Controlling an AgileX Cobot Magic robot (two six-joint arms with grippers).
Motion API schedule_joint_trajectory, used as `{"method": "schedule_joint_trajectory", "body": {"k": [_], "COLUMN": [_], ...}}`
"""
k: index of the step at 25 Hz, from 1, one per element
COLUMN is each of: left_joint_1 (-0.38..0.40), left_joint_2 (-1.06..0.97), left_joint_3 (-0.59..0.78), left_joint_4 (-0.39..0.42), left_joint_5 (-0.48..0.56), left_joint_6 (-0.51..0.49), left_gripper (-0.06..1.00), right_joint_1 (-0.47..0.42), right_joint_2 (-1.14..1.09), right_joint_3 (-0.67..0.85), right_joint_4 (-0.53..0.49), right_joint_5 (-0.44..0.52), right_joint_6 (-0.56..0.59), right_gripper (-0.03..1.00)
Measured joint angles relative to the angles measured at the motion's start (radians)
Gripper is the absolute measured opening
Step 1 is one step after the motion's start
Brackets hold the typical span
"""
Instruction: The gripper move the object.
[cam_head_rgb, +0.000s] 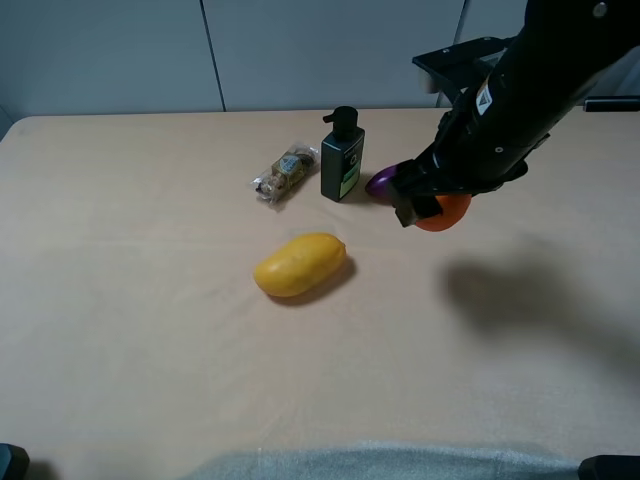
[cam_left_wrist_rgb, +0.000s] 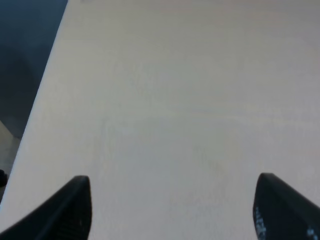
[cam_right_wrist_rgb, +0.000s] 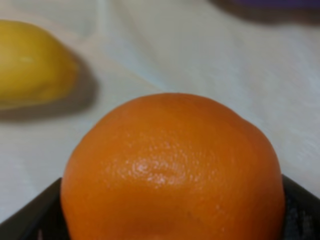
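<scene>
The bright orange round fruit (cam_head_rgb: 443, 212) sits in my right gripper (cam_head_rgb: 428, 208), which is shut on it and holds it above the table, right of the middle. In the right wrist view the orange fruit (cam_right_wrist_rgb: 172, 170) fills the lower frame between the black jaws. My left gripper (cam_left_wrist_rgb: 172, 210) is open and empty over bare tabletop; it does not show in the exterior high view.
A yellow oblong fruit (cam_head_rgb: 299, 265) lies at the table's middle and shows in the right wrist view (cam_right_wrist_rgb: 30, 62). A dark pump bottle (cam_head_rgb: 342, 157), a purple eggplant (cam_head_rgb: 384, 181) and a wrapped snack packet (cam_head_rgb: 284, 174) stand behind. The table's left edge (cam_left_wrist_rgb: 45, 85) lies near my left gripper.
</scene>
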Motion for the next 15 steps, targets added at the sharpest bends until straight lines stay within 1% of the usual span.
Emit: {"method": "schedule_joint_trajectory", "body": {"k": [6,15], "left_joint_1": [0.0,0.0], "left_joint_2": [0.0,0.0], "left_joint_3": [0.0,0.0], "left_joint_4": [0.0,0.0], "left_joint_5": [0.0,0.0], "left_joint_6": [0.0,0.0], "left_gripper": [0.74,0.74], "right_joint_1": [0.118,0.249], "right_joint_2": [0.0,0.081], "right_joint_3": [-0.021,-0.021], "right_joint_4": [0.0,0.011], "right_joint_5": [0.0,-0.006], "right_joint_6": [0.0,0.01], "right_gripper": [0.56,0.56]}}
